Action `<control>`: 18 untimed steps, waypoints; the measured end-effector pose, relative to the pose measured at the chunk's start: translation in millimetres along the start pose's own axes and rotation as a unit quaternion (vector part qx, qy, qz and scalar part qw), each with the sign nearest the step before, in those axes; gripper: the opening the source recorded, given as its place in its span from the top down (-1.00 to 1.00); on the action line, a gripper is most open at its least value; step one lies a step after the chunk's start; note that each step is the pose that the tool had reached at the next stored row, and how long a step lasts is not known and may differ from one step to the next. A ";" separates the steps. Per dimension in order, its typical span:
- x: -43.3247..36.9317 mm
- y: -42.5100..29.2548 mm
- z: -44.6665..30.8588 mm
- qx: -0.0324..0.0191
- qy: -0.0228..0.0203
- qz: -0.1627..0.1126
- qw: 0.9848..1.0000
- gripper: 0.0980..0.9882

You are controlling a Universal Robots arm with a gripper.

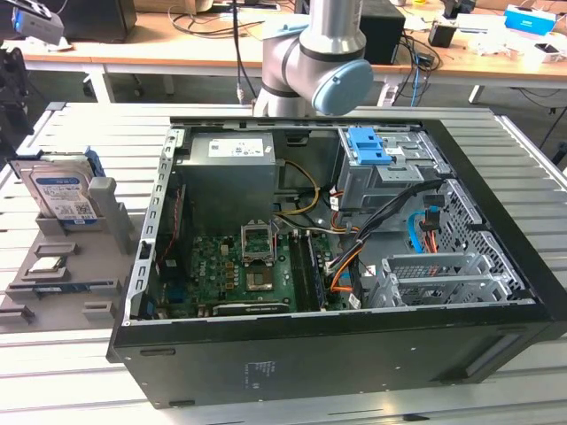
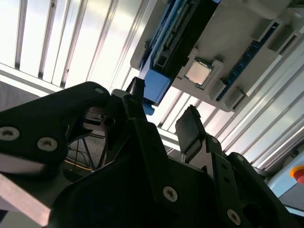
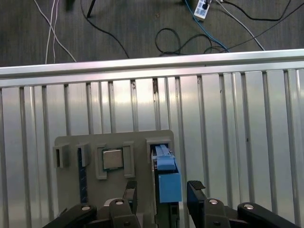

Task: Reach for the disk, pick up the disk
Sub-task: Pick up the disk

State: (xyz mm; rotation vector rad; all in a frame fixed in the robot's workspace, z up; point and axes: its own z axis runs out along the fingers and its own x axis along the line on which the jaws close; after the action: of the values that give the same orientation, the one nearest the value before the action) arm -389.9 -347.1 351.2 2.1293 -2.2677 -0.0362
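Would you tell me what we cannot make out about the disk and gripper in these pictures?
- Exterior view: the grey holder hides the lower part of the disk.
- First wrist view: the disk stands edge-on, so its label is hidden; the picture's bottom edge cuts off its near end.
- Second wrist view: the picture's top edge cuts off the disk's far end.

Even bright light; glare whitens the slatted table (image 2: 71, 47), leaving the gripper (image 2: 163, 102) shadowed.

Slatted table (image 1: 75, 376): computer case (image 1: 310, 363), grey holder (image 1: 89, 310)
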 end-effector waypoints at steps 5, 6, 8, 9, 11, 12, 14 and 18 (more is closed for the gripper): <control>-1.4 -0.2 4.9 0.000 0.000 0.000 1.000 0.00; -1.5 -0.3 6.5 0.000 0.000 0.000 1.000 0.00; -1.7 -2.4 11.5 0.000 0.000 0.000 1.000 0.00; -1.8 -3.3 13.0 0.000 0.001 0.000 1.000 0.00; -2.5 -6.7 18.2 0.000 0.002 0.000 1.000 0.00; -2.9 -7.6 19.9 0.000 0.002 0.000 1.000 0.00; -3.9 -9.2 24.1 0.000 0.002 -0.001 1.000 0.00; -8.6 -9.8 34.2 0.000 0.002 -0.004 1.000 0.00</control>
State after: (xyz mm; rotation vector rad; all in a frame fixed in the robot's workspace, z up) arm -380.9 -339.2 316.6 2.1379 -2.2566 -0.0324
